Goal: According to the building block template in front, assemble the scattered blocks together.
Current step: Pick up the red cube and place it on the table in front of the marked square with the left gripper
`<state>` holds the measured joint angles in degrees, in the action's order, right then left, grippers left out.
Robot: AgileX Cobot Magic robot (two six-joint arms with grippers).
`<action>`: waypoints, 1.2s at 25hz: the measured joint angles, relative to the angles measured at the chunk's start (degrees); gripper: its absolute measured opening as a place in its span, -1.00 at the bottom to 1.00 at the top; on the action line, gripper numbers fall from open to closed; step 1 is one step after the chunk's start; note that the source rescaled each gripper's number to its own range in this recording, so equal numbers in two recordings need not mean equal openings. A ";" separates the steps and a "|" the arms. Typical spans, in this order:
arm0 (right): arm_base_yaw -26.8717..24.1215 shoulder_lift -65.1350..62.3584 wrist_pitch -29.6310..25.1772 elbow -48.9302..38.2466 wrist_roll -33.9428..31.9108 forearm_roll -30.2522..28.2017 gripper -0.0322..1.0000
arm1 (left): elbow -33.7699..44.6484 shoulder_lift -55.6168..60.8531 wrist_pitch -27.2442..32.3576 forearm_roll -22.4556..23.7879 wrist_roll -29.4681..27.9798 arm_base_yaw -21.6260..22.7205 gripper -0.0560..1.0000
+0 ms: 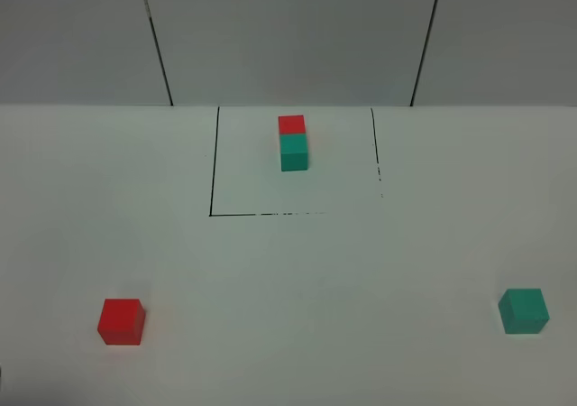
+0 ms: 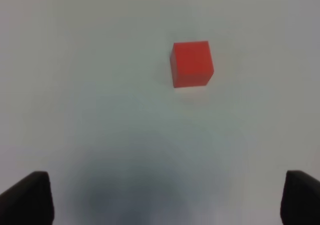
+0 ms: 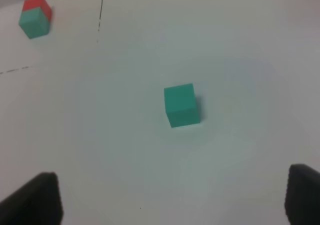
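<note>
The building block template (image 1: 293, 142) sits inside the black outline (image 1: 213, 162) drawn at the far middle of the white table (image 1: 288, 271), close to the wall (image 1: 288, 36). It is a red cube and a teal cube joined face to face. Its long axis runs straight away from my high camera, with the red end toward the wall and the teal end toward me. All the faces I can see are plain matte colour. The scattered blocks lie well apart from it and from each other, on the near part of the table. The red cube (image 1: 121, 321) is at the near left and the teal cube (image 1: 524, 311) at the near right, both standing flat and set about square to the outline. From the left wrist view the red cube (image 2: 192, 64) lies ahead of the left gripper (image 2: 165, 199), whose dark fingers (image 2: 27, 200) are spread wide with nothing between them. The right gripper (image 3: 167, 199) is likewise spread wide and holding nothing, and the teal cube (image 3: 181, 105) sits ahead of it untouched. In that view the template (image 3: 35, 17) shows small and far off (beyond a line of the outline). Bare table surrounds each loose cube on every side, and a broad bare stretch lies between them and the near line of the outline. The red cube is closer to the near table edge than to the outline.
</note>
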<state>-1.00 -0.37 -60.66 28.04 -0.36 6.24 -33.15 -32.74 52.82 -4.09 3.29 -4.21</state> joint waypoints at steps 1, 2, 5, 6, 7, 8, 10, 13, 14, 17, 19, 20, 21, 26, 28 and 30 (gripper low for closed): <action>0.00 0.00 0.00 0.00 0.00 0.02 0.58 | -0.79 -3.48 -0.11 0.00 0.00 0.00 0.85; 0.00 0.00 0.00 0.00 0.00 0.02 0.58 | -1.80 -6.38 -0.21 0.02 0.00 0.00 0.85; 0.00 0.00 0.00 0.00 0.00 0.02 0.58 | -5.00 -15.65 -0.75 -0.31 0.00 0.00 0.85; 0.00 0.00 0.00 0.00 0.00 0.02 0.58 | -6.27 -18.72 -0.81 -0.71 0.00 0.00 0.85; 0.00 0.00 0.00 0.00 0.00 0.02 0.58 | -7.57 -21.70 -0.85 -1.25 0.00 0.00 0.85; 0.00 0.00 0.00 0.00 0.00 0.02 0.58 | -8.67 -24.54 -0.85 -1.71 0.00 0.00 0.85; 0.00 0.00 0.00 0.00 0.00 0.02 0.58 | -11.25 -29.47 -0.93 -2.57 0.00 -0.07 0.85; 0.00 0.00 0.00 0.00 0.00 0.02 0.58 | -14.14 -36.26 -0.87 -3.02 -0.05 -0.07 0.85; 0.00 0.00 0.00 0.00 0.00 0.02 0.58 | -14.88 -38.37 -0.81 -3.01 -0.22 -0.07 0.85; 0.00 0.00 0.00 0.00 0.00 0.02 0.58 | -16.36 -43.82 -1.01 -3.15 -1.10 -0.07 0.85; 0.00 0.00 0.00 0.00 0.00 0.02 0.58 | -16.92 -47.07 -1.35 -3.25 -1.42 -0.07 0.85; 0.00 0.00 0.00 0.00 0.00 0.02 0.58 | -17.16 -48.27 -1.61 -3.26 -1.54 -0.07 0.85; 0.00 0.00 0.00 0.00 0.00 0.02 0.58 | -17.36 -49.63 -1.73 -3.26 -1.69 -0.07 0.85; 0.00 0.00 0.00 0.00 0.00 0.02 0.58 | -18.06 -54.12 -3.85 -3.21 -2.46 -2.28 0.85; 0.00 0.00 0.00 0.00 0.00 0.02 0.58 | -19.34 -55.64 -5.10 -3.08 -3.29 -4.61 0.85; 0.00 0.00 0.00 0.00 0.00 0.02 0.58 | -20.86 -57.52 -5.27 -1.93 -5.18 -7.33 0.85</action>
<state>-1.00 -0.37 -60.66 28.04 -0.36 6.26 -54.01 -90.25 47.55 -6.02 -1.89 -11.54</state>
